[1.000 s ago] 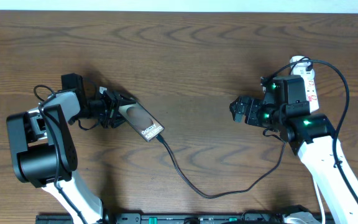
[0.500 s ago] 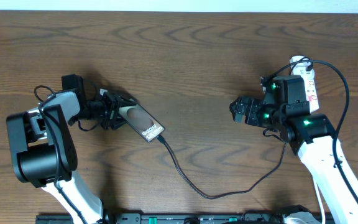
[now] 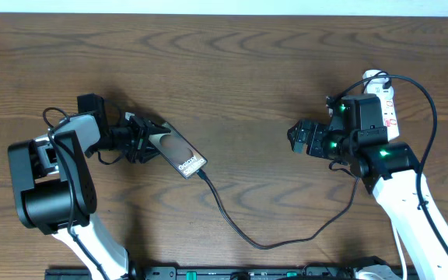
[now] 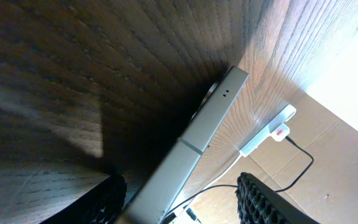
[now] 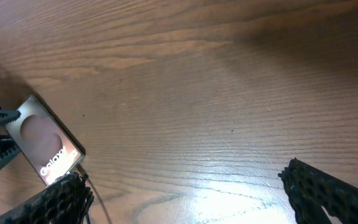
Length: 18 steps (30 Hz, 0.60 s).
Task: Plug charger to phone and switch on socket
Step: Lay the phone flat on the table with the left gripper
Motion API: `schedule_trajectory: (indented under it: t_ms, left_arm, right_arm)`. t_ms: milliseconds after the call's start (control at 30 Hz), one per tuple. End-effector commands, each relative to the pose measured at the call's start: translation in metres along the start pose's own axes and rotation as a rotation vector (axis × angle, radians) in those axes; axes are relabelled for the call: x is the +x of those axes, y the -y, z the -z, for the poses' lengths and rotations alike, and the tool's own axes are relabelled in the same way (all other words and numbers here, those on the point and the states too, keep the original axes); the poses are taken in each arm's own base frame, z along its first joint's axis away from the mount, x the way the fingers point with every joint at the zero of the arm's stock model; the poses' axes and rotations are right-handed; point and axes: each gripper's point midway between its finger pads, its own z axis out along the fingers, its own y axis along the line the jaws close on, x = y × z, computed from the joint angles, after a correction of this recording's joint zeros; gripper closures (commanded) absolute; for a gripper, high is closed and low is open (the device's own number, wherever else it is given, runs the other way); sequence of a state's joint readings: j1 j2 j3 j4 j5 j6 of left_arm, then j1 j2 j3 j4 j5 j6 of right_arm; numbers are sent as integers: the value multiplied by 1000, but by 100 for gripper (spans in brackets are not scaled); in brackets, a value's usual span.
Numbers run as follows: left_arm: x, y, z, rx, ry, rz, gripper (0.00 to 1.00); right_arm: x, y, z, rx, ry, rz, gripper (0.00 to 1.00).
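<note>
The phone (image 3: pixel 179 152) lies slanted at mid-left, lettered end toward the centre. The charger (image 3: pixel 247 237) is a thin black cable; its plug tip (image 3: pixel 201 174) meets that end, and it loops right to the socket (image 3: pixel 385 97), a white strip partly under my right arm. My left gripper (image 3: pixel 148 138) straddles the phone's other end. In the left wrist view the phone's silvery edge (image 4: pixel 194 146) rests against one finger, with a clear gap to the other; the left gripper (image 4: pixel 180 179) stands open. My right gripper (image 3: pixel 295 138) hangs wide open over bare wood (image 5: pixel 185 177), left of the socket.
The socket (image 4: pixel 267 129) with a red switch shows far off in the left wrist view, near the table's edge. A black rail (image 3: pixel 247 274) runs along the front edge. Thick black arm cables (image 3: pixel 53 117) loop beside the left arm. The table's back edge (image 3: pixel 224 14) is at the top.
The phone's lettered end has shifted slightly to the right. Both arms and both jaw openings look unchanged.
</note>
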<state>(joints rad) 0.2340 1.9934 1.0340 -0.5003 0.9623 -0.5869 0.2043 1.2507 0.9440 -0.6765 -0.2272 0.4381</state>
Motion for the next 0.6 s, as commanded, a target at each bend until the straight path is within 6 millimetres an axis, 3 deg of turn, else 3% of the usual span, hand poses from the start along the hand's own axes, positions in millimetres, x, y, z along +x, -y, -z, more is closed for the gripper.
schedule_trajectory:
  t_ms: [0, 500, 567]
  left_arm:
    - [-8, -115, -12, -410, 85, 140, 40]
    - [-3, -117, -11, -421, 70, 157, 41]
    - [-3, -118, -11, -424, 71, 157, 47]
  right_arm:
    - [-3, 0, 0, 5, 5, 14, 1]
    - [-3, 0, 0, 5, 5, 14, 1]
    - [-3, 0, 0, 5, 5, 14, 1]
